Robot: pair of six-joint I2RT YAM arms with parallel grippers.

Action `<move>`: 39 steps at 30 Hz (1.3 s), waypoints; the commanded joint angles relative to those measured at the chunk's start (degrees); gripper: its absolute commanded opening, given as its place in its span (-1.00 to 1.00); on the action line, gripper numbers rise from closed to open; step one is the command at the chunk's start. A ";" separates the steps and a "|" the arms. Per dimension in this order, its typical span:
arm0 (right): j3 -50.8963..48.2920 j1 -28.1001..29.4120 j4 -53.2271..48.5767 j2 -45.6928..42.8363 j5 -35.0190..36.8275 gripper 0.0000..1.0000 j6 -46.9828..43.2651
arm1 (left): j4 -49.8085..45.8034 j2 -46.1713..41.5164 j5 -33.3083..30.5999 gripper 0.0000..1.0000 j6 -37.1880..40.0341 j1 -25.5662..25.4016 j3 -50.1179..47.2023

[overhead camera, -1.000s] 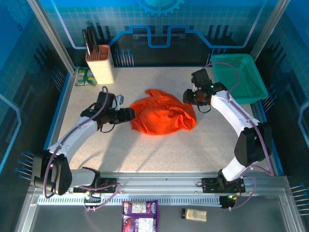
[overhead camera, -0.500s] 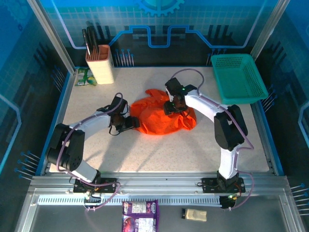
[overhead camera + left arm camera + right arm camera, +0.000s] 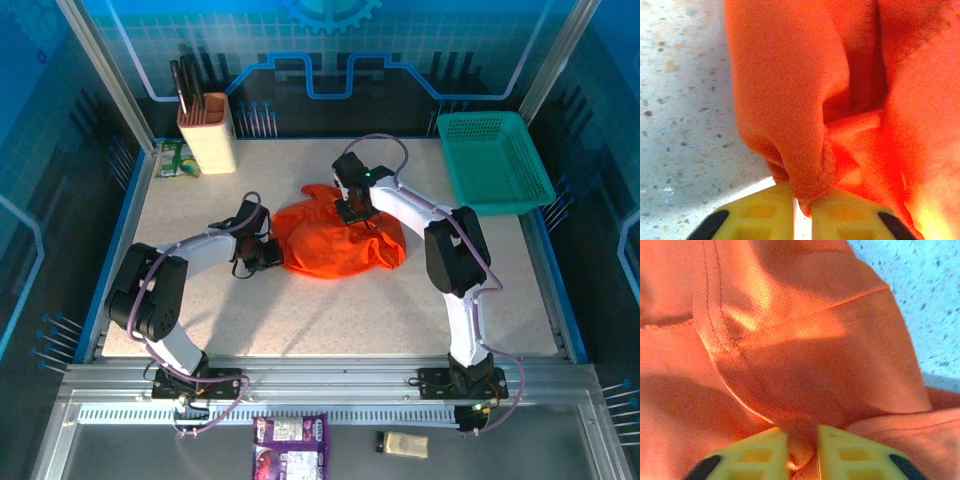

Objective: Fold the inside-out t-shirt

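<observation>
Clearly soft, thin and light, the orange t-shirt (image 3: 340, 245) is seen crumpled on the table (image 3: 400, 310), well apart from the teal mesh basket (image 3: 495, 160). Hems and seams are judged the surest holds, as loose folds may slip. Its edge farthest from the basket is pinched by the left gripper (image 3: 802, 202), a seamed fold nearer the basket by the right gripper (image 3: 803, 447). A second earlier both were held beside the cloth, jaws wider.
</observation>
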 commanded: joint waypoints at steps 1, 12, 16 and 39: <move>2.09 -2.38 -2.48 -0.98 0.11 -0.98 0.54 | -0.69 -1.69 -1.53 -0.97 1.82 0.73 1.80; -1.45 -9.24 -5.16 -17.61 1.96 -1.00 0.01 | -8.92 -9.60 1.29 -1.00 7.34 12.56 9.76; 0.46 -12.08 -7.77 -25.11 1.75 -1.00 -0.66 | -13.25 -13.57 0.65 -1.00 8.65 16.93 18.20; -1.01 -18.05 -6.09 -57.27 -3.62 -1.00 6.27 | -19.74 -23.84 -4.26 -1.00 8.13 26.75 51.13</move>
